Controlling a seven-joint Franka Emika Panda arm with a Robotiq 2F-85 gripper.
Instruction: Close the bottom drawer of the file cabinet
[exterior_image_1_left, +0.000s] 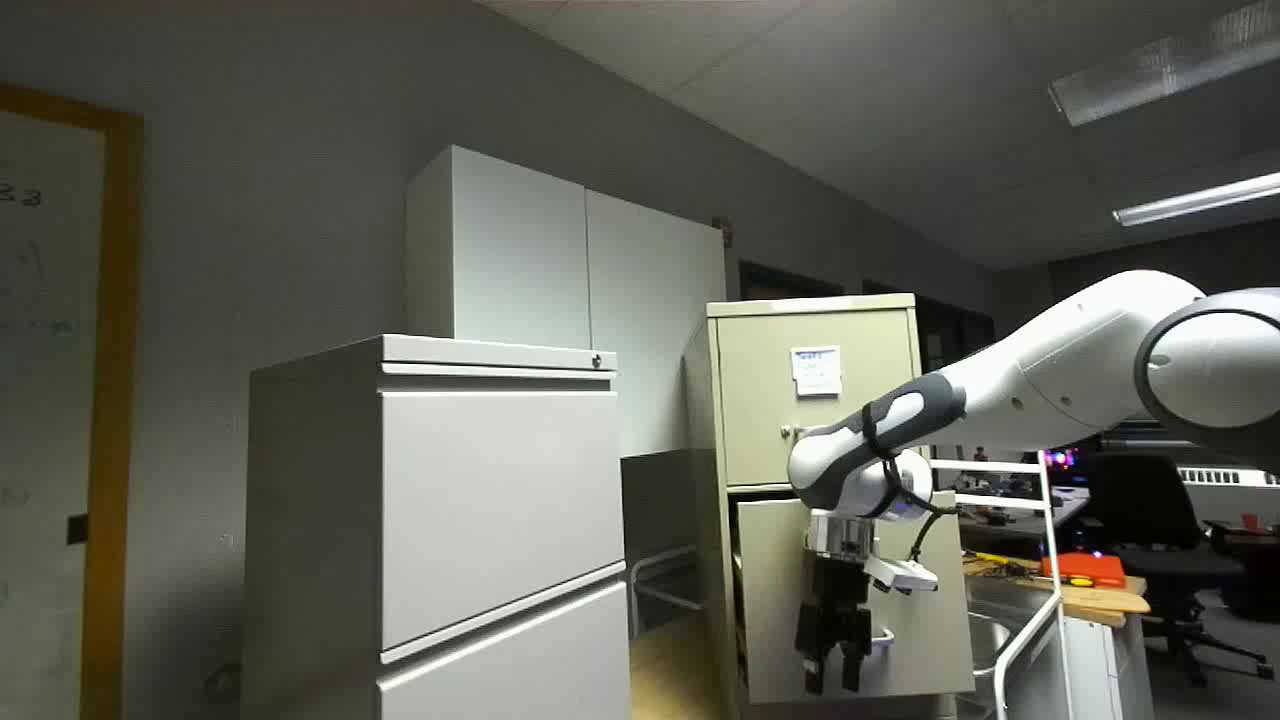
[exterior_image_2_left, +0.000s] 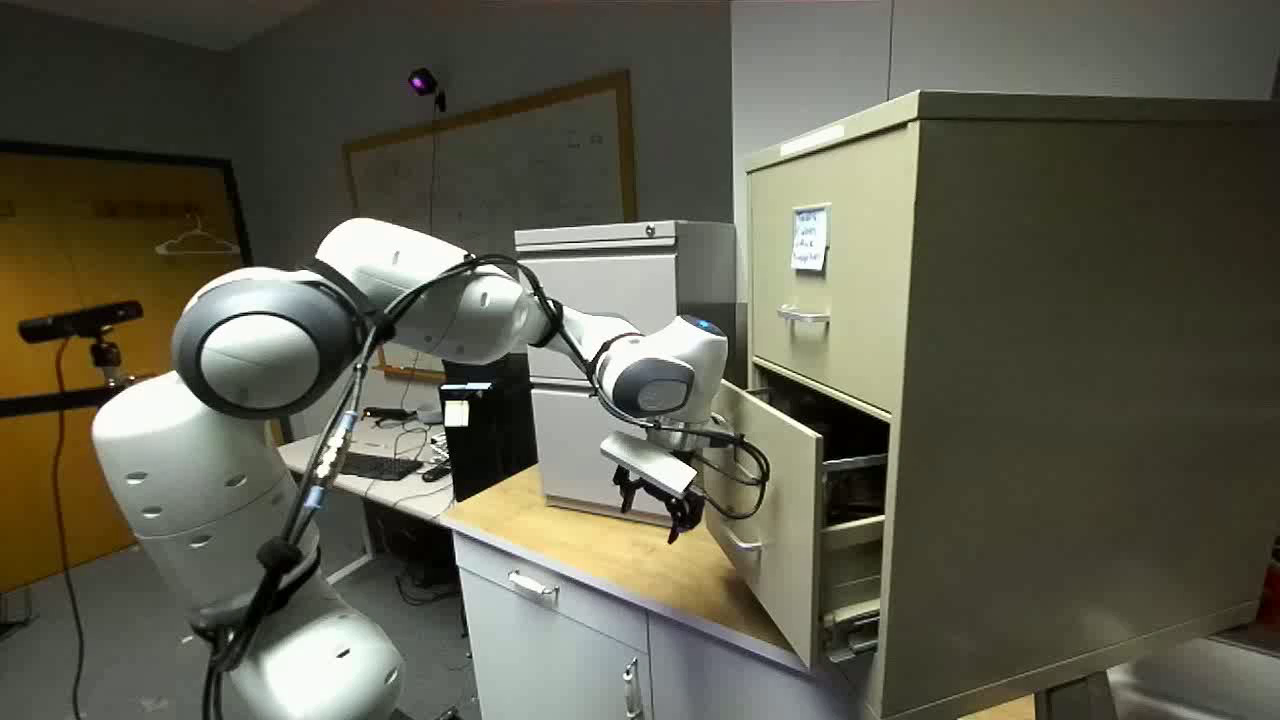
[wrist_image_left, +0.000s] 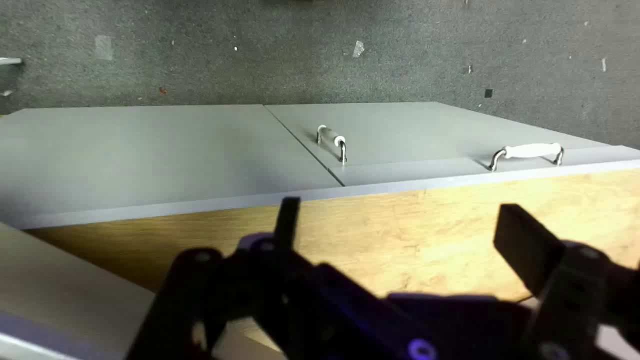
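The bottom drawer (exterior_image_2_left: 785, 500) juts out at eight o'clock from the side wall of the beige file cabinet (exterior_image_2_left: 1080, 400) in an exterior view, a metal rail (exterior_image_2_left: 856, 462) showing in the gap between its front panel and the frame. The upper drawer (exterior_image_2_left: 865, 290), flush with the frame, is at twelve o'clock from it and bears a paper note (exterior_image_2_left: 810, 238) (handwritten, though too small to make out).

The end effector (exterior_image_2_left: 650, 518) hangs at nine o'clock from the jutting panel, near the drawer handle (exterior_image_1_left: 882, 637), fingertips toward six o'clock. It is released, its fingers spread apart, with the wood tabletop (wrist_image_left: 425, 240) visible between them in the wrist view; whether any part of it touches the panel cannot be told. A white pull (wrist_image_left: 532, 151) on the grey base cupboard (wrist_image_left: 150, 150) is at two o'clock from the fingers.

The white robot arm (exterior_image_1_left: 1070, 370) reaches in from three o'clock in an exterior view, where a light-grey cabinet (exterior_image_1_left: 500, 510) stands between nine and ten o'clock from the drawer and a white cupboard (exterior_image_1_left: 520, 250) at eleven.
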